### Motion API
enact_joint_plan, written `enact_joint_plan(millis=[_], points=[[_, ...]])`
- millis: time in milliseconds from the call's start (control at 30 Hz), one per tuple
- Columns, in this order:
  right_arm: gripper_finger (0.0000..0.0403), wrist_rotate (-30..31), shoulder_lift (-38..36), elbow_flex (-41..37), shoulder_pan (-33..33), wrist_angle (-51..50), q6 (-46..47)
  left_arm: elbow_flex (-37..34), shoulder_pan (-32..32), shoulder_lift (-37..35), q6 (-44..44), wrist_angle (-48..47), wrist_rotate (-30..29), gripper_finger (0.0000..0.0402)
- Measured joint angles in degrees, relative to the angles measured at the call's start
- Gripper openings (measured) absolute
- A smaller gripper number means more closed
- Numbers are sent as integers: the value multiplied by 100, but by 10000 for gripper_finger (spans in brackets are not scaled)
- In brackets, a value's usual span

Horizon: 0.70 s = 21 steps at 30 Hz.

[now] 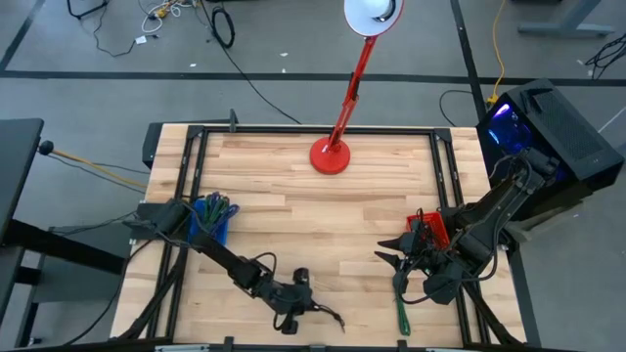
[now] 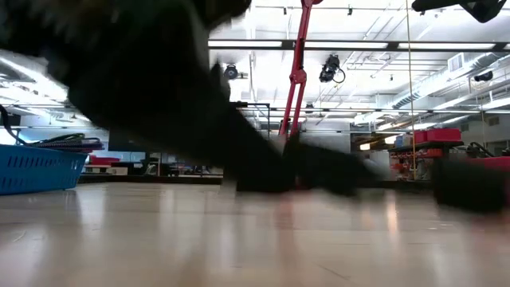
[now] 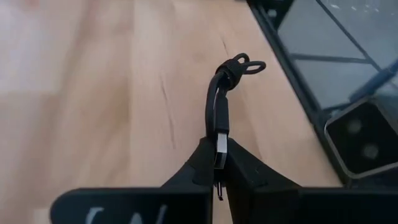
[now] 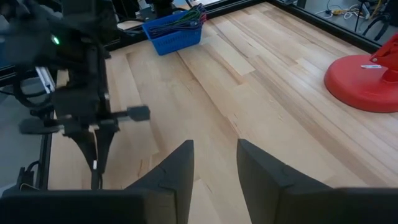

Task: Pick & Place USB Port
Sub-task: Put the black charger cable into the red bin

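Note:
A black USB cable (image 3: 214,106) is held up above the table's front part. Its silver plug (image 3: 221,144) is between the fingers of my left gripper (image 3: 219,154), which is shut on it. The cable runs away from the fingers to a tied bundle (image 3: 239,65) that hangs in the air above the wood. From above, the left gripper (image 1: 305,309) is at the front middle, with the cable (image 1: 331,315) trailing toward the right. My right gripper (image 4: 214,158) hovers open and empty above the table's right side (image 1: 391,256). My left gripper pinches the cable's silver plug (image 3: 221,140) between its two fingertips, one finger on each flat side. The fingers slant down toward the table and lie along the cable. The black cord leads on ahead of the fingers in a gentle bend, slack.
A blue basket (image 1: 210,220) with cables stands at the left, a red bin (image 1: 430,227) at the right beside the right arm. A green cable (image 1: 401,308) lies at the front right. A red lamp base (image 1: 330,156) stands at the far middle.

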Motion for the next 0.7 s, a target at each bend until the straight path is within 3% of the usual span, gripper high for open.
enact_joint_plan(millis=[267,367,567,700], points=[[123,8,114,-2,0,168,-46,4,-144,-771,376,-510,-1042,16],[123,-36,381,-4,-60,713,-559,4,-149,-1000,468,-760,-1452,16],[123,-996,842,-7,-545,2581,-2269,75,37,-1316,841,-892,-1837,16],[123,-1432,960,-7,-830,3087,-2752,593,224,-1379,1032,-1756,-1964,16]])
